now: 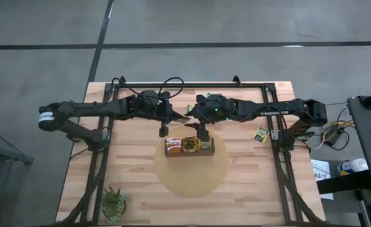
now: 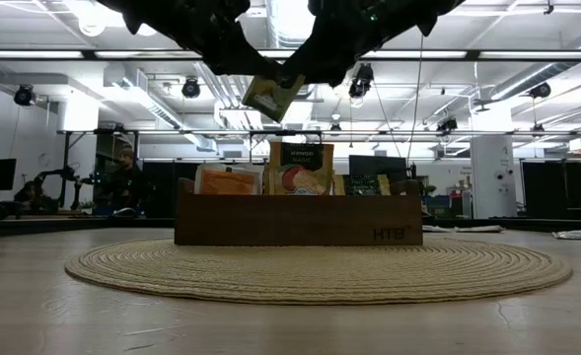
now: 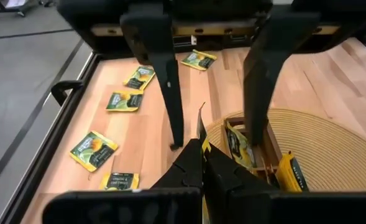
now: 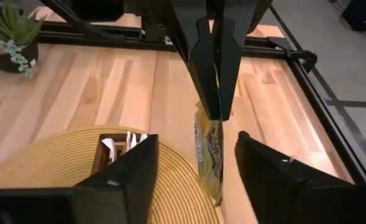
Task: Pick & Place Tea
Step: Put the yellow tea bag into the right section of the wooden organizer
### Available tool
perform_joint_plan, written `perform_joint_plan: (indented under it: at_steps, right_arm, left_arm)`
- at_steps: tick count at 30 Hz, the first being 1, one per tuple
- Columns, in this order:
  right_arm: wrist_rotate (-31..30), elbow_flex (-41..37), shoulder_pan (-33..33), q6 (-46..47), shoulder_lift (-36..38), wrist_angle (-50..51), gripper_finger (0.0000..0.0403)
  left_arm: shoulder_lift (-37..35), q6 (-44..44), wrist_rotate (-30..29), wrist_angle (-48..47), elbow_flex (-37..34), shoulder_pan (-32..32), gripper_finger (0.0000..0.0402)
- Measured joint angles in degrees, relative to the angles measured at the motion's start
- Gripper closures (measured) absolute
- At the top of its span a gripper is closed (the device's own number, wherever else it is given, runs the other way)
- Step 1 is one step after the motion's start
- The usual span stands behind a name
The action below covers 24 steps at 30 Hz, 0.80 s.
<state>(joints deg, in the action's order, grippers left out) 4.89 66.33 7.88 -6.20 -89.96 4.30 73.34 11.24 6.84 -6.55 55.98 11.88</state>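
My left end effector [image 4: 212, 74] is clamped shut on a green-and-yellow tea sachet [image 4: 209, 158], which hangs edge-on below the closed tips, above the desk [image 1: 141, 139] and just off the back edge of the round woven mat [image 1: 191, 180]. My right end effector [image 4: 195, 168] faces it with its fingers half open, one on each side of the hanging sachet and touching nothing — the two arms meet nose to nose over the middle of the desk, just behind the long wooden box [image 1: 189, 146]. In the low view the sachet [image 2: 272, 96] is tilted and held well above the box [image 2: 298, 219], with clear air between them. The box sits on the mat with sachets standing upright in it: an orange one [image 2: 229, 181] at one end, a taller one [image 2: 301, 169] in the middle, a dark one [image 2: 369, 184] further along. Loose green-and-yellow sachets [image 3: 124, 99] lie flat on the bare wood behind the mat, near the black frame rail [image 3: 43, 127] at the desk's edge, close together, two of them almost touching; another [image 1: 260, 133] lies near the right arm's base. A small potted plant [image 1: 114, 202] stands at the front left corner, well clear of both arms, and the front half of the mat lies open.
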Motion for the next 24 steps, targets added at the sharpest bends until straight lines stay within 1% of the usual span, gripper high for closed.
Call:
perform_joint_plan:
  at_steps: [3,8,9,12,17,20,24]
  right_arm:
    - [0.0,0.6,0.0,-0.3,-1.0,0.1,0.0246]
    - [-0.6,0.7,0.1,-1.3,-1.0,-0.2,0.0372]
    - [-0.9,0.7,0.1,-1.4,-0.9,-0.2,0.0381]
    - [-1.9,0.8,0.1,-1.4,-0.9,-0.1,0.0392]
    - [-2.0,0.8,0.1,-1.5,-0.9,0.2,0.0394]
    - [-2.0,0.8,0.0,-1.4,-0.8,1.9,0.0394]
    - [-2.0,0.8,0.0,-1.3,-0.1,5.5,0.0394]
  left_arm:
    - [0.0,0.8,0.0,0.0,0.0,0.0,0.0401]
    - [0.0,1.6,0.1,0.0,0.0,0.0,0.0401]
    - [0.0,1.9,0.0,0.0,0.0,-0.1,0.0401]
    - [0.0,2.3,0.0,0.1,0.0,-0.1,0.0401]
    - [0.0,1.3,-0.2,0.6,0.0,0.0,0.0395]
    - [-0.1,0.7,-0.4,1.0,0.0,0.0,0.0371]
    - [-0.1,-0.6,-0.4,0.9,0.0,0.0,0.0322]
